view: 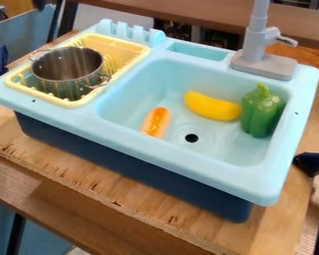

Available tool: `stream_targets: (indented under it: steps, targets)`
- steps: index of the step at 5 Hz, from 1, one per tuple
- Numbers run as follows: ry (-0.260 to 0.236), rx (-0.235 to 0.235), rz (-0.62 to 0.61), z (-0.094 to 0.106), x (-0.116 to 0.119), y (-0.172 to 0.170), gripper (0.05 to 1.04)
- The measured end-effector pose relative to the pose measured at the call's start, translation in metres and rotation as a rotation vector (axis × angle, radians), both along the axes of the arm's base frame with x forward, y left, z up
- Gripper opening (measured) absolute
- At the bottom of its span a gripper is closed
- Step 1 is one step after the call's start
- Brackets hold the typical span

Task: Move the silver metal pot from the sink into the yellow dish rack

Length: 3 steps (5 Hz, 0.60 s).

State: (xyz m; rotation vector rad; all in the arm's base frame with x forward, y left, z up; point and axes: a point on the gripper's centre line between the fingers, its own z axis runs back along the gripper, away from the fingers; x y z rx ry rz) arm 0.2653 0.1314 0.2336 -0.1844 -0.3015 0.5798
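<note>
Jaws: I cannot tell whether they are spread, pressed together or pinching something, nor how near each thing is to them; the places below are therefore given within the toy sink.
Banana: a smooth yellow toy banana (213, 106) lies on its side in the basin, behind the drain hole (191, 138), gently curved, its right end at the pepper. A grip across its narrow middle should hold best; closing near the right end could nudge the pepper.
Pepper: a glossy green toy pepper (260, 112) stands upright by the basin's right wall, lobed, with a short stem on top. Coming straight down over its body, clear of the wall, would be safest; it looks wide and smooth, so an off-centre squeeze might tip it.
Hot dog: a small orange toy hot dog (155, 122) in a paler bun lies left of the drain, its length running from front to back. Pinching across its short width, low and level, should keep it from rolling.
Pot: a shiny metal pot (62, 64) with two loop handles sits in the yellow drying rack (29, 91) at the left. Its thin rim would suit a pinch, though the handles could catch on the rack.
Surroundings: the pale blue sink (175, 159) has a grey faucet (256, 35) at the back right and rests on a wooden board (109, 184).
</note>
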Motion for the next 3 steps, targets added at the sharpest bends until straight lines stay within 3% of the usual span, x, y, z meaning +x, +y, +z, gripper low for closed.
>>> stream_targets:
  steps: [1, 2, 3]
  targets:
    - [0.084, -0.013, -0.243, 0.011, 0.012, -0.049, 1.000]
    - [0.278, -0.003, -0.454, -0.016, 0.032, -0.091, 1.000]
    - [0.335, 0.052, -0.748, -0.016, 0.009, -0.146, 1.000]
